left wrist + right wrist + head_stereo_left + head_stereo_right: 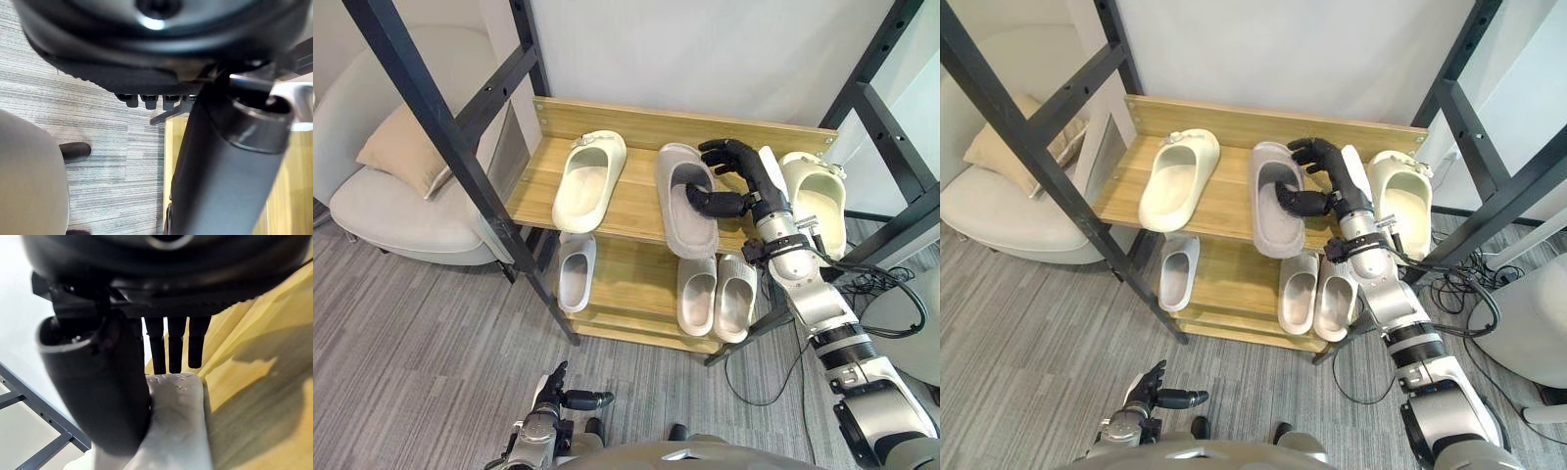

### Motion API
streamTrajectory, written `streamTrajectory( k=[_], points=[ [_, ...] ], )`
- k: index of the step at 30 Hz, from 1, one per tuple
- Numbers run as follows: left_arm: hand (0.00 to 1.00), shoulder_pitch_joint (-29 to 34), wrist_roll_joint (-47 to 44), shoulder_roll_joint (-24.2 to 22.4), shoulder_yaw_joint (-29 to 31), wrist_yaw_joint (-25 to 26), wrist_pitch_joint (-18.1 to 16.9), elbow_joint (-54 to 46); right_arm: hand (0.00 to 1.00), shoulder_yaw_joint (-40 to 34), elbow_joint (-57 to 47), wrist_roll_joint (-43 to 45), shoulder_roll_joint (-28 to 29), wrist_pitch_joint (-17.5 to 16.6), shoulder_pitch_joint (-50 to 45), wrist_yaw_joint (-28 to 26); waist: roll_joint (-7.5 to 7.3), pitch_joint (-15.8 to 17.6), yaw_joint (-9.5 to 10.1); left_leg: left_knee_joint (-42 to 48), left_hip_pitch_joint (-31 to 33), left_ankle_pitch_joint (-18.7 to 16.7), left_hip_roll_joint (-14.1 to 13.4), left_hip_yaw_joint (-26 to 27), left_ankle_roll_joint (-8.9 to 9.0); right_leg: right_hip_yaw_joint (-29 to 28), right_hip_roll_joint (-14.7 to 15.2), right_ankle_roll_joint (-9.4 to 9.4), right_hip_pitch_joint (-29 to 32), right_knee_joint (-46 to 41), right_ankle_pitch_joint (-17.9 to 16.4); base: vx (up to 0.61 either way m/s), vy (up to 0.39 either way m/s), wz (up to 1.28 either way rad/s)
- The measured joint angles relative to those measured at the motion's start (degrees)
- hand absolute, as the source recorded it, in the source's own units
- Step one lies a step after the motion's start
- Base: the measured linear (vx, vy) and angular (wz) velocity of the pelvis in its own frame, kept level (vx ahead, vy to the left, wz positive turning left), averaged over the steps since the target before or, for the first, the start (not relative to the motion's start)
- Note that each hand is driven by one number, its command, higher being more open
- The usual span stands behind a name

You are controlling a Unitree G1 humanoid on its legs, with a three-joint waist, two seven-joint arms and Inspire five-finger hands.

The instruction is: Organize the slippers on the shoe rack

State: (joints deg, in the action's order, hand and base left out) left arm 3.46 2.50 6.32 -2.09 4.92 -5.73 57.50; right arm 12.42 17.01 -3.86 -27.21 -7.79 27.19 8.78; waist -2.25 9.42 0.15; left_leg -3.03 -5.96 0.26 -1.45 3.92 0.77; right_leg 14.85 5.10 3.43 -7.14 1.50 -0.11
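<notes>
A wooden shoe rack (636,201) carries three slippers on its top shelf. The grey slipper (686,217) lies in the middle, its heel overhanging the front edge. My right hand (741,172) is starting to close on its strap, thumb (98,396) inside the opening and fingers over the top of the grey slipper (177,426). A cream slipper (589,181) rests to its left and another cream slipper (819,202) to its right, beside my forearm. My left hand (551,399) hangs low over the floor, open and holding nothing.
The lower shelf holds a single pale slipper (576,274) on the left and a pale pair (716,294) on the right. Black metal frame bars (440,127) cross in front on the left and right. A light armchair (382,201) with a pillow (403,147) stands at the left.
</notes>
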Motion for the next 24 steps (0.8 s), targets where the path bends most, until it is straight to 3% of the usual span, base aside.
streamTrajectory(
  k=[12,24],
  points=[
    [1.0,0.0,-0.2,0.0,0.0,0.0,0.0,0.0,0.0,-0.1,-3.1,1.2,0.1,0.0,-1.9,-0.8,-0.05,0.0,0.17,0.0,0.0,0.0,0.0,-0.1,-0.01,0.1,0.0,0.0,-0.1,0.0,0.0,0.0,0.0,0.0],
    [1.0,0.0,0.5,-0.3,0.3,0.0,0.4,0.1,0.0,-6.3,-26.9,-1.1,4.4,-0.2,-10.7,0.4,0.5,0.2,-0.56,0.3,-1.7,-0.3,-0.3,0.6,0.1,-0.7,0.0,0.05,-1.4,-0.2,0.0,-0.01,-0.002,-0.03]
  ],
)
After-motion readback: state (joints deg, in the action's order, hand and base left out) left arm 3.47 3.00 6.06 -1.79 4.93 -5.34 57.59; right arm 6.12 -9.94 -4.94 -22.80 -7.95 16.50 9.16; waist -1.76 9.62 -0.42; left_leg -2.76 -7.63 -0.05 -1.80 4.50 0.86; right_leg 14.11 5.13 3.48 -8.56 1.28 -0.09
